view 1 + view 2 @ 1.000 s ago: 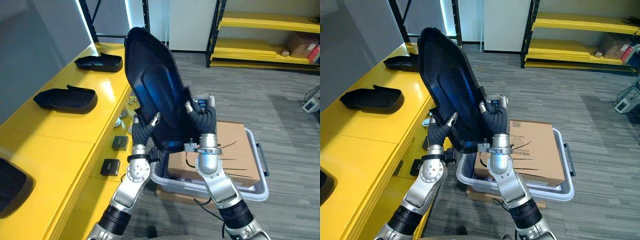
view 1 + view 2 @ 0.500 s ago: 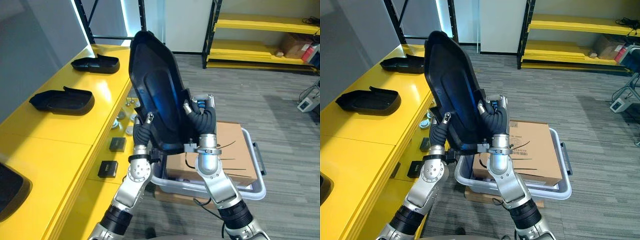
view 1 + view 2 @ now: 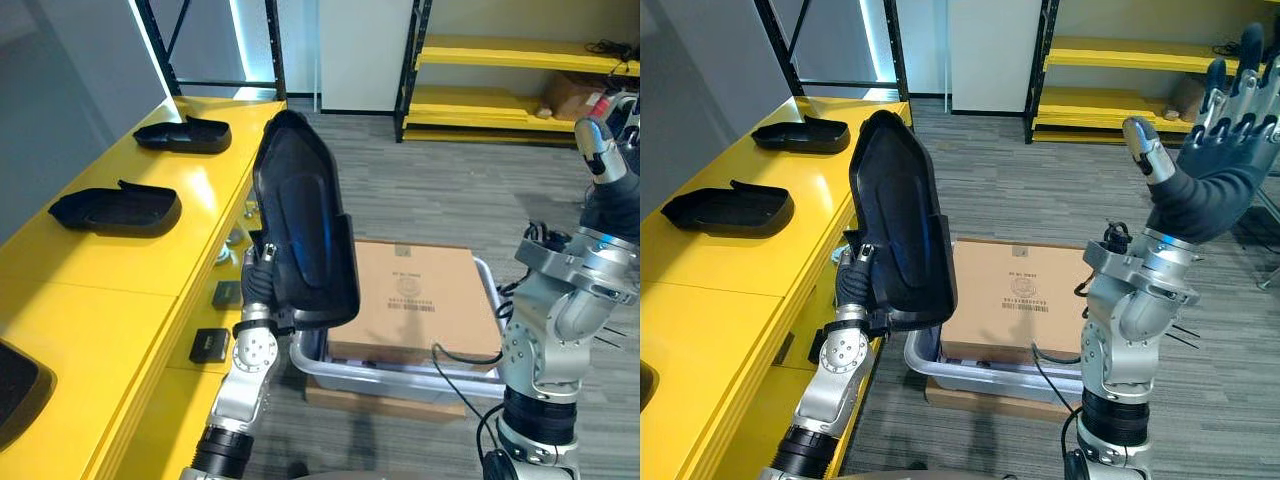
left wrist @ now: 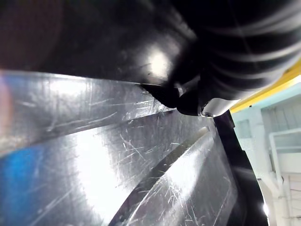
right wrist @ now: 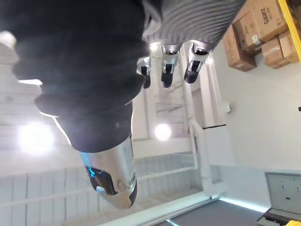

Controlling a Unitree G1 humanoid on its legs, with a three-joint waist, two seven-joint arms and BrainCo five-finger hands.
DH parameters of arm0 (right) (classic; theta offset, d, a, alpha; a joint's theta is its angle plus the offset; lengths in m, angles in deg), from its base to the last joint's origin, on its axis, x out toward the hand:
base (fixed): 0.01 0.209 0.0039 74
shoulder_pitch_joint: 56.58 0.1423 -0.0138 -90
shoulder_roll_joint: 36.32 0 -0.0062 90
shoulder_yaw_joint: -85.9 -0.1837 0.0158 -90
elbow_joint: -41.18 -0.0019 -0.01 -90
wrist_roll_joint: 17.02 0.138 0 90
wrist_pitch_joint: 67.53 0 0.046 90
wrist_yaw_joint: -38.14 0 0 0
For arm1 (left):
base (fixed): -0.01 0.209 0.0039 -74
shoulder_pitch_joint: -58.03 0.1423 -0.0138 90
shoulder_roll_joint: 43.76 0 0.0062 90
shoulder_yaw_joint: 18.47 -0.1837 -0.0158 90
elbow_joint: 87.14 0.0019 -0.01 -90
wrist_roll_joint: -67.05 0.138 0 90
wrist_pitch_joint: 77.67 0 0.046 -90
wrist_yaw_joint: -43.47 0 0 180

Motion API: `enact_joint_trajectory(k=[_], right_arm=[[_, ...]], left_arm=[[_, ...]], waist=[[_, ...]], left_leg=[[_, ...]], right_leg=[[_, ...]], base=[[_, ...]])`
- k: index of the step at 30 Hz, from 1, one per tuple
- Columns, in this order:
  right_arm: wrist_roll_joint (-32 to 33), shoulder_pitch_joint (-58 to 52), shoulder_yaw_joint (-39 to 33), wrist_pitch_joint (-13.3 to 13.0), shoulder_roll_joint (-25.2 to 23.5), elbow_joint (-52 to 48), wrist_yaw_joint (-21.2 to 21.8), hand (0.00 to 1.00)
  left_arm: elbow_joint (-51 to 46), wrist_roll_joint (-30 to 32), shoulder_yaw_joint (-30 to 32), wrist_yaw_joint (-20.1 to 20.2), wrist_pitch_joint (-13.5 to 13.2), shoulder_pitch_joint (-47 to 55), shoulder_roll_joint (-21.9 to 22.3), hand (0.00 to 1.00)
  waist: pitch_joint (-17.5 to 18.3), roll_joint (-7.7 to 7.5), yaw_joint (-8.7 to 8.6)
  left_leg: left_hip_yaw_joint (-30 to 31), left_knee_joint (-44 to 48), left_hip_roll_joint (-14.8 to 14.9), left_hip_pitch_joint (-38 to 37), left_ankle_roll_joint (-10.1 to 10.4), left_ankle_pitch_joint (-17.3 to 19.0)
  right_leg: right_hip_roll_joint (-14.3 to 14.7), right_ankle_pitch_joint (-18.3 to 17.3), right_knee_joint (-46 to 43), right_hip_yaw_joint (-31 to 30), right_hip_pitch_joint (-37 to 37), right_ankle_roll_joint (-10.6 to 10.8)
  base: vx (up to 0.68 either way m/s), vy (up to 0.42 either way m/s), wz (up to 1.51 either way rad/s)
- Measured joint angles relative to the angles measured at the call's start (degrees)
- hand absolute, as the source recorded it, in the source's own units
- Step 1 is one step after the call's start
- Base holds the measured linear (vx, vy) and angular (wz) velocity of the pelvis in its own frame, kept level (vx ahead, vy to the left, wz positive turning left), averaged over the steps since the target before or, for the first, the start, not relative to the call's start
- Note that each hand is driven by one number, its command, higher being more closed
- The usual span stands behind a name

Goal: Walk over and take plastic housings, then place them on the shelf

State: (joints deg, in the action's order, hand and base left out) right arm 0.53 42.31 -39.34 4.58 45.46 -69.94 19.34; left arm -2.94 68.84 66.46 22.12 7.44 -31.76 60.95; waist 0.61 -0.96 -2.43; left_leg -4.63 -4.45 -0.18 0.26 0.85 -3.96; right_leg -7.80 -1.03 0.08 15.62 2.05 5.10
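A large black plastic housing (image 3: 300, 230) stands upright over the edge of the yellow shelf (image 3: 120, 265). My left hand (image 3: 262, 285) is shut on its lower edge and carries it alone. Up close, the left wrist view looks across the housing's scratched glossy face (image 4: 117, 141). My right hand (image 3: 1220, 160) is raised far off to the right, well away from the housing, open with its fingers (image 5: 164, 75) straight and holding nothing.
Three more black housings (image 3: 116, 208) (image 3: 183, 135) lie on the yellow shelf top. Small black boxes (image 3: 210, 343) sit on the level below. A cardboard box (image 3: 415, 300) rests in a grey bin (image 3: 400, 380) on the floor. Yellow racks (image 3: 500, 55) line the back.
My right hand has let go of the housing, opened and swung up to the right. The left hand keeps the housing, now turned more upright. The camera has shifted.
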Motion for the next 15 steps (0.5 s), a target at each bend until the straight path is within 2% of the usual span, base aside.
enact_joint_trajectory(k=[3,4,5,7,9,12,15], right_arm=[[3.4,-4.8,-6.2,-1.0,-0.6,8.5,-2.3,0.0],[4.0,-7.6,-7.6,-1.2,-0.7,14.5,-3.1,0.0],[4.8,-9.9,-8.3,0.1,-1.2,21.9,-3.9,0.0],[5.3,-12.2,-9.5,2.8,-3.4,30.1,-4.4,0.0],[5.5,-16.7,-9.3,6.7,-7.3,39.5,-3.9,0.0],[4.6,-19.2,-7.9,9.8,-9.1,48.0,-0.8,0.0],[1.4,-19.9,-6.2,11.0,-8.6,58.4,2.7,0.0]], left_arm=[[-2.1,0.0,2.5,0.0,-0.1,1.9,0.0,1.0],[-3.7,0.0,3.2,0.0,-0.1,3.3,0.3,1.0],[-5.4,0.0,3.7,-0.1,-0.6,5.1,0.6,1.0],[-6.8,0.0,3.7,0.0,-0.9,6.8,0.6,1.0],[-9.0,0.0,3.5,0.1,-1.3,9.1,1.1,1.0],[-10.7,0.0,3.5,0.2,-2.3,10.9,2.1,1.0],[-10.7,0.0,2.8,1.0,-2.7,11.1,2.1,1.0]], waist=[[0.0,0.09,-0.6],[0.0,0.05,-1.0],[0.0,0.07,-1.38],[-0.1,0.28,-1.43],[-0.4,1.05,-1.47],[-0.9,1.67,-1.32],[-1.2,2.03,-1.33]], left_leg=[[0.0,0.0,0.2,0.0,0.0,0.0],[0.0,0.0,0.3,0.1,0.0,0.0],[0.0,0.0,0.3,0.3,0.0,0.1],[-0.1,0.0,0.3,0.4,0.0,0.1],[-0.4,0.1,0.4,0.7,-0.1,0.3],[-1.2,0.5,0.5,1.1,-0.4,0.8],[-1.9,1.0,0.5,1.0,-0.3,1.3]], right_leg=[[0.1,0.0,0.1,0.0,0.0,0.0],[0.1,0.0,0.1,-0.1,-0.2,0.0],[0.1,-0.1,0.1,-0.1,-0.3,-0.1],[0.1,-0.1,0.1,-0.1,-0.5,-0.1],[0.1,-0.2,-0.1,-0.4,-0.9,-0.1],[0.1,-0.2,-0.7,-1.5,-1.5,-0.1],[-0.2,-0.3,-1.1,-1.7,-1.5,0.0]], base=[[0.0,0.0,0.0],[0.0,0.0,0.0],[0.0,0.0,0.0],[0.0,0.0,0.0],[0.0,0.001,-0.06],[0.0,0.011,-0.14],[0.01,0.016,-0.07]])
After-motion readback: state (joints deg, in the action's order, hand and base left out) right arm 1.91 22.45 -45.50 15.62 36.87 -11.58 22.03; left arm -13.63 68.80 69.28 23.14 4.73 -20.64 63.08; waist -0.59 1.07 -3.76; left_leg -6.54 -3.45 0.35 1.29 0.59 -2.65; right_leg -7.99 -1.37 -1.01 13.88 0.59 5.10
